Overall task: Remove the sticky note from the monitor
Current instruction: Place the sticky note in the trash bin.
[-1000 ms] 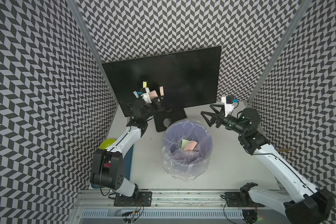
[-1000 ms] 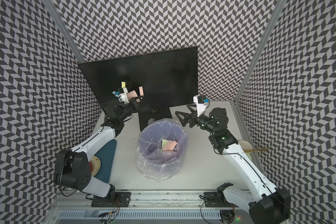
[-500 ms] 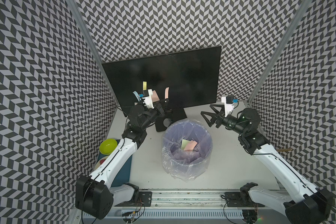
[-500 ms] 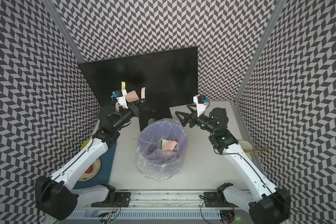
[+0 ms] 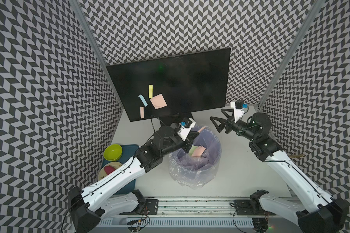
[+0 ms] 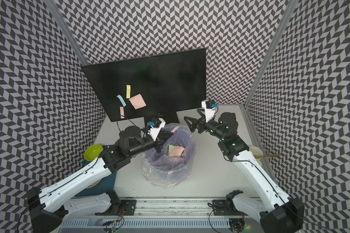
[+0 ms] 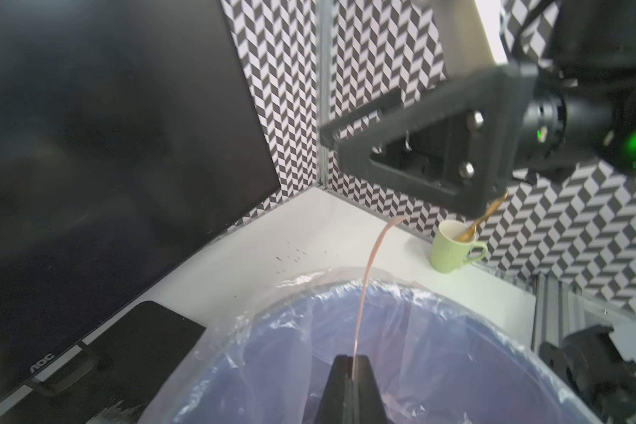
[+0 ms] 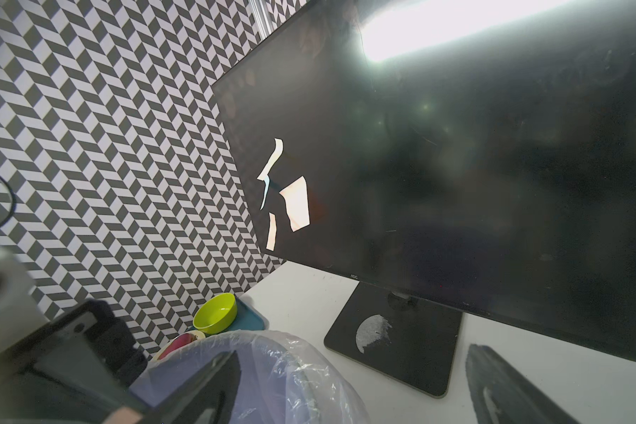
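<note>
Hold: left gripper (image 7: 351, 361) pinched on pink sticky note (image 7: 367, 279), strip curling upward from its tips.
Drop line: lined bin (image 5: 190, 175) directly beneath.
Screen: four notes (image 5: 158, 101) lower left on monitor (image 5: 180, 76), far-left of left gripper, the nearer arm.
Right gripper (image 5: 216, 114): wide, empty.

The monitor (image 8: 456, 165) fills the upper right of the frame, with white glare along the top of its dark screen. Four sticky notes (image 8: 296, 203) cluster left of centre on the screen: one larger pale square and three narrow strips beside it. The stand base (image 8: 419, 359), scuffed grey, sits on the white table (image 8: 302, 293). At lower left a lime bowl (image 8: 215, 312) rests on a teal tray (image 8: 252, 319), behind a plastic-lined bin (image 8: 291, 367). The right gripper (image 8: 351, 348) shows two dark fingers wide apart. Blurred robot hardware (image 8: 63, 352) fills the lower left corner — a pink scrap (image 8: 123, 415) sits at the bottom edge.
</note>
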Tool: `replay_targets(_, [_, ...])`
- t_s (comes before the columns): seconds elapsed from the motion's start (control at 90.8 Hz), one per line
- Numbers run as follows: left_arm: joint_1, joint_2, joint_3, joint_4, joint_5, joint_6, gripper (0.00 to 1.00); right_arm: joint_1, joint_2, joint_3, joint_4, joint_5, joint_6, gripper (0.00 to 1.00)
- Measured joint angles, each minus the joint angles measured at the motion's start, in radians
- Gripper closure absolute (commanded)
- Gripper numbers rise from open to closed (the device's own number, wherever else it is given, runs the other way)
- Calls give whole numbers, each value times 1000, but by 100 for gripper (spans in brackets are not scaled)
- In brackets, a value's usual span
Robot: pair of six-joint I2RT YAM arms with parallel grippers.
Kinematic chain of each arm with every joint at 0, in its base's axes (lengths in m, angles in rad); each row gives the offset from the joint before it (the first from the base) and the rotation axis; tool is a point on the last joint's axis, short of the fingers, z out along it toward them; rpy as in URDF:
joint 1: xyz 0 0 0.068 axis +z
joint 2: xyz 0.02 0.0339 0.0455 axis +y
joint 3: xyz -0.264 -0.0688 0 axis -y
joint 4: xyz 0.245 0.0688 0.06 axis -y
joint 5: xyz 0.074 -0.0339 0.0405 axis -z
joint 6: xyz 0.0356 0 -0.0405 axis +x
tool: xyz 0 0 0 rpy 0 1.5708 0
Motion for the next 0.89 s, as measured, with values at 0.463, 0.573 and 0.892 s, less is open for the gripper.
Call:
replay_targets(0.463, [8, -19, 2, -78, -77, 14, 16, 0, -2, 10, -15, 10, -11, 1])
replay_targets(0.573, [39, -60, 3, -79, -59, -9, 10, 0, -2, 10, -15, 14, -13, 1])
replay_targets(0.892, [113, -42, 58, -122, 9, -50, 9, 0, -24, 8, -14, 32, -18, 1])
